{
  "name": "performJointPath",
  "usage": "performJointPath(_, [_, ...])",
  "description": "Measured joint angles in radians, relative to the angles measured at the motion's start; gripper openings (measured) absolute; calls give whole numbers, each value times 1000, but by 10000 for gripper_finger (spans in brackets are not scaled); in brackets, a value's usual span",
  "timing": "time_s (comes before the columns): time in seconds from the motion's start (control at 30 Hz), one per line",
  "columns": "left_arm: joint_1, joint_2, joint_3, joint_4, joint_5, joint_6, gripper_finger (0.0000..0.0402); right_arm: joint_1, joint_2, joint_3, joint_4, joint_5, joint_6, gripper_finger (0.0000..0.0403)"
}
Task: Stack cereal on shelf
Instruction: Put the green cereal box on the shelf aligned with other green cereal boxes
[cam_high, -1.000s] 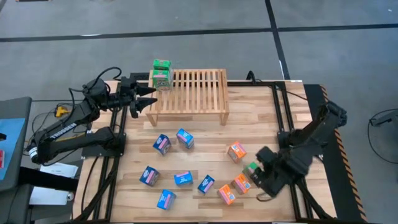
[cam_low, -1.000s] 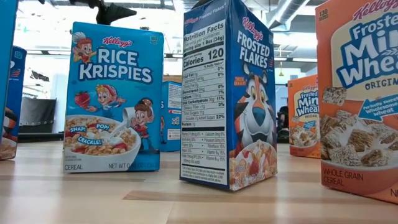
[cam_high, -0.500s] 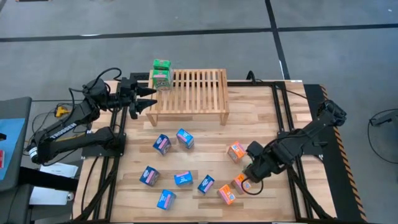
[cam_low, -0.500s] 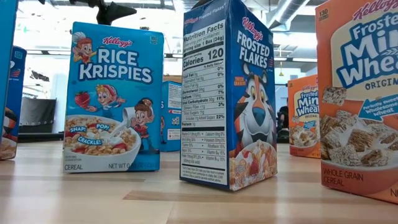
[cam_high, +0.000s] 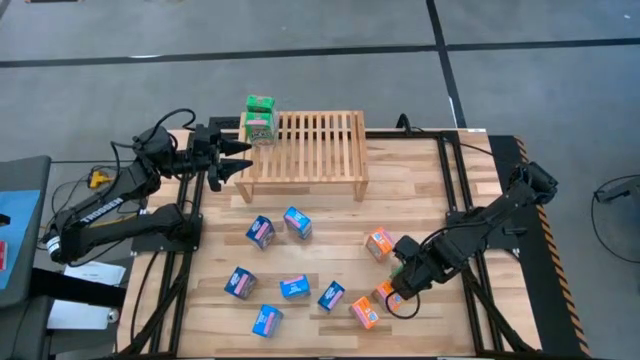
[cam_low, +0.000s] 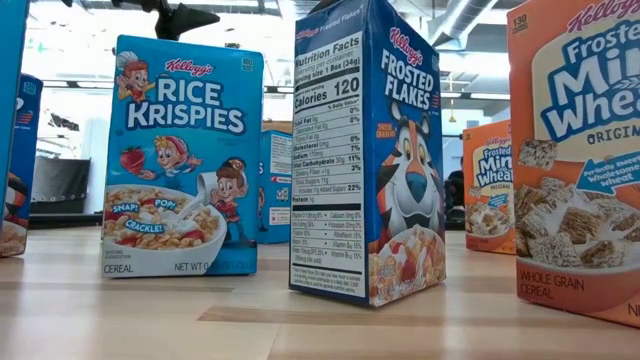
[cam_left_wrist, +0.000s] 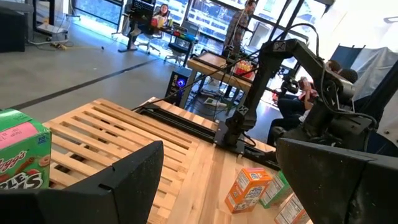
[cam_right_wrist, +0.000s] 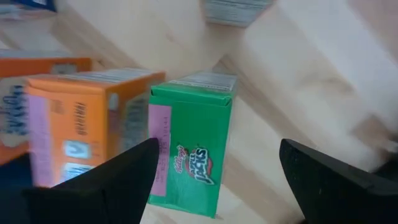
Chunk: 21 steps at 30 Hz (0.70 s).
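Two green cereal boxes stand on the far left corner of the light-wood shelf (cam_high: 310, 148). My left gripper (cam_high: 236, 160) hangs open and level just left of the shelf; its wrist view shows one of these green boxes (cam_left_wrist: 22, 158). My right gripper (cam_right_wrist: 217, 180) points down, open, over another green box (cam_right_wrist: 191, 140) lying on the table beside an orange box (cam_right_wrist: 74, 118). In the right wrist view that green box lies in the gap between the fingers, nearer one of them. In the high view my right gripper (cam_high: 405, 280) hides this box.
Several blue boxes (cam_high: 260, 232) and orange boxes (cam_high: 380, 243) stand scattered over the near half of the wooden table (cam_high: 330, 215). Close to the low camera stand a Rice Krispies box (cam_low: 180, 160), a Frosted Flakes box (cam_low: 370, 150) and a Mini-Wheats box (cam_low: 580, 150).
My right gripper has gone down and toward the table's left edge, turning a little at the wrist. It now stands over the green box next to the orange boxes, which showed beside it a second ago. No box has moved.
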Motion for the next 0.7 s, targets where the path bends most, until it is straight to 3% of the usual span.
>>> performJointPath(0.7, [0,1,0,-5,-12,0,302,-8,-83,-11,12,25,-53,358])
